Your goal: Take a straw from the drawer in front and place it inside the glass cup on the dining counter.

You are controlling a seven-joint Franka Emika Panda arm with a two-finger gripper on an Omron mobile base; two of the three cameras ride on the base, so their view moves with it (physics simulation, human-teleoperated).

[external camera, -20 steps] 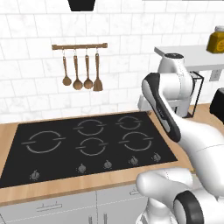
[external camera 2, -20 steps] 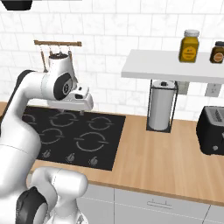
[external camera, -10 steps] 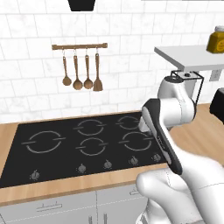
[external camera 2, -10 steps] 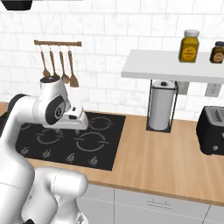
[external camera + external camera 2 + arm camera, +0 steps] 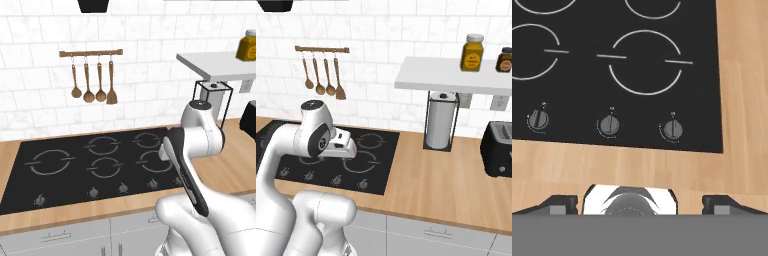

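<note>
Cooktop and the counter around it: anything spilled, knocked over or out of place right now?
Nothing stands out. The cooktop is bare, its knobs sit in a row, the utensils hang straight, and the paper towel roll and toaster stand upright. The pincer is open above the counter.

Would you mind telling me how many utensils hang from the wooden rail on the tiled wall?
4, side by side under the rail: left spoon, second spoon, third spoon, and spatula at the right end. None appears hidden.
</note>
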